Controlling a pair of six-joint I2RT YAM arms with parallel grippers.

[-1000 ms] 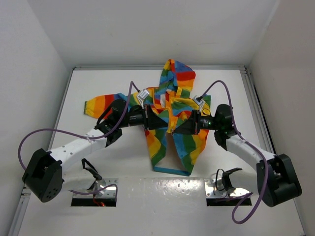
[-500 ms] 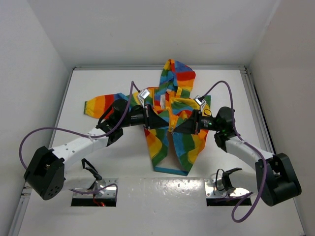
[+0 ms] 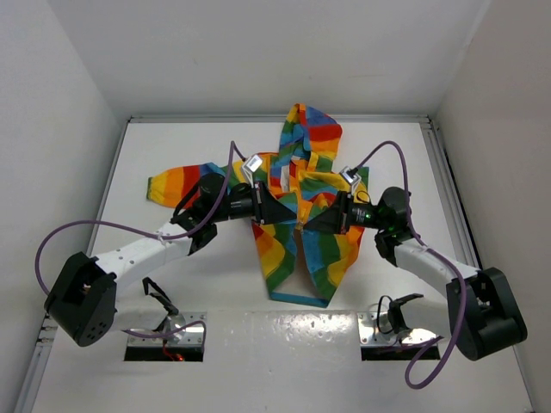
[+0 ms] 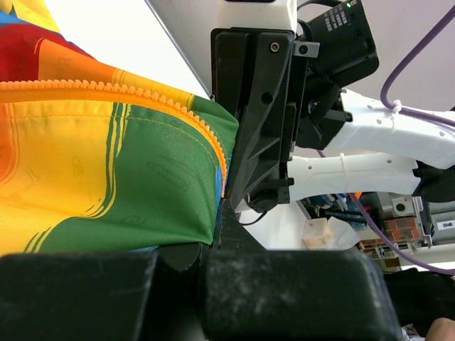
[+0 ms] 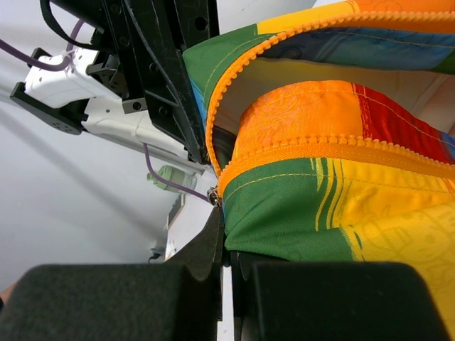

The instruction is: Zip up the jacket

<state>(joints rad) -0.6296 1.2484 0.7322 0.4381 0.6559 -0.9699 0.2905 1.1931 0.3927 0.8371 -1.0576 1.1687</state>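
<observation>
the jacket (image 3: 308,251) lies spread on the table (image 3: 172,155), roughly at its middle, with the hood (image 3: 312,125) toward the far side and one sleeve (image 3: 176,182) stretched out to the left. the front is open below the chest.

the left gripper (image 3: 286,215) and right gripper (image 3: 312,221) meet tip to tip at the front opening. each wrist view shows the jaws closed narrow on a fold of striped cloth just beside the orange zipper (image 5: 320,153), so each claw holds one front edge.

handling: the cloth is thin, light and limp. it folds and bunches under any pull and gives no stiffness of its own. the zipper tape is the firmest line, so take hold close to it and keep both edges taut and aligned. a small metal piece (image 5: 212,198) sits where the two tapes converge; it is probably the slider, but it is too small to confirm.

markings: a faint tone-on-tone print repeats across the cloth but is not legible. no brand or label can be read.
</observation>
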